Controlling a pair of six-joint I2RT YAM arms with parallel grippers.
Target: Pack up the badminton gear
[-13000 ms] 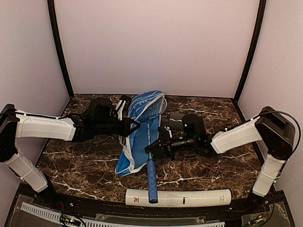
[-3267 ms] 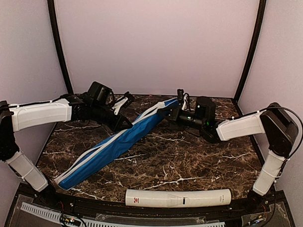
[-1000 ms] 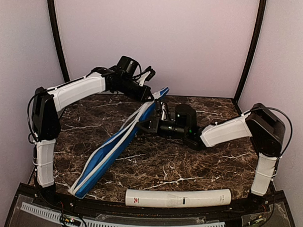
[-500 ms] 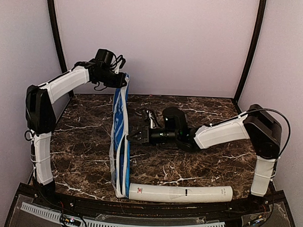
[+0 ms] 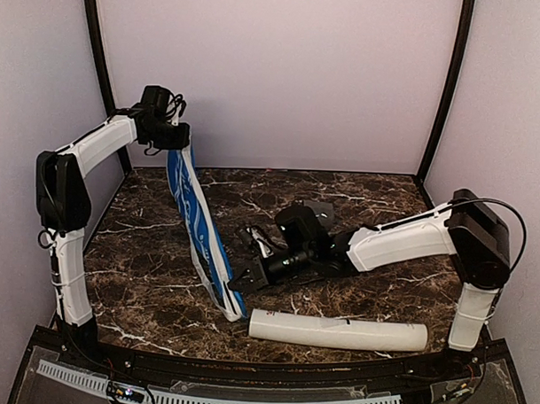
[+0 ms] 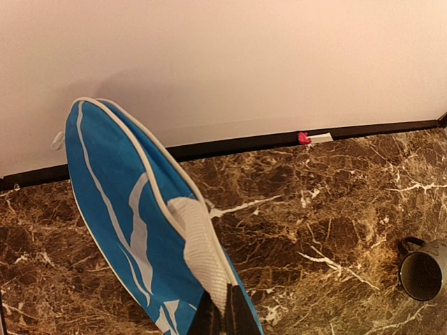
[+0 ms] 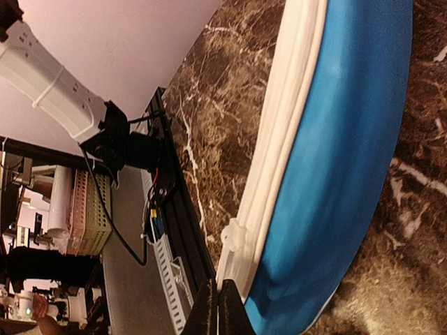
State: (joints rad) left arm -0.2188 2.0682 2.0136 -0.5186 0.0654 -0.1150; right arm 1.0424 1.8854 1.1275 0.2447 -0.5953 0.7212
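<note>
Badminton gear, as far as we can see it, comes down to two containers. The blue bag (image 5: 198, 230) hangs slanted from the far left corner of the bench (image 5: 143, 277) toward the near edge, where its lower tip rests. Its white trim runs unbroken along the edge and we cannot see what is inside. The left gripper (image 5: 176, 142) is raised high, fingers pressed together on the bag's top end. The right gripper (image 5: 242, 281) reaches low across the middle of the bench. Its fingers are narrowed to a sliver on the white trim near the bag's lower tip, just below a small white zip pull (image 7: 234, 237). The white tube (image 5: 336, 331) lies along the near edge, its left end just beside the bag's tip. We cannot tell what it contains. A dark cup (image 6: 422, 269) lies on its side behind the right arm, well apart from the bag. A small red bit (image 6: 304, 137) sits at the far edge.
</note>
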